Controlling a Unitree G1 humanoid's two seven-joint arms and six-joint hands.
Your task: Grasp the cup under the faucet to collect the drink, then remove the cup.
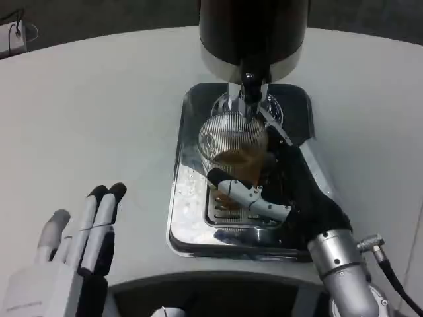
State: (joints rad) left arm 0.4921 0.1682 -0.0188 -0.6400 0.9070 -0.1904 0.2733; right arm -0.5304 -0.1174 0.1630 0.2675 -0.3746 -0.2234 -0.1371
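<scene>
Starting lower left of the frame: left hand (pixel 73 254) hovers above the white bench's near edge, fingers straight and slightly apart, holding nothing, likely just waiting since the job needs one hand. Upper left corner has a small white object with a cable (pixel 16 33), too blurred to name. Centre: a shiny metal drip tray (pixel 182 211) sits on the bench to catch spills, with the dark dispenser (pixel 254 33) standing at its far end, top centre. The faucet (pixel 250 84) points down straight over the clear ribbed cup (pixel 232 142), so the cup is placed to catch the stream; brown drink already lies in it, roughly half up by my guess. Right of centre: right hand (pixel 277 195), mostly black from this angle, wraps the cup's near side, fingers grasping it to keep it steady under the spout. Filling step looks underway; removal not yet done.
</scene>
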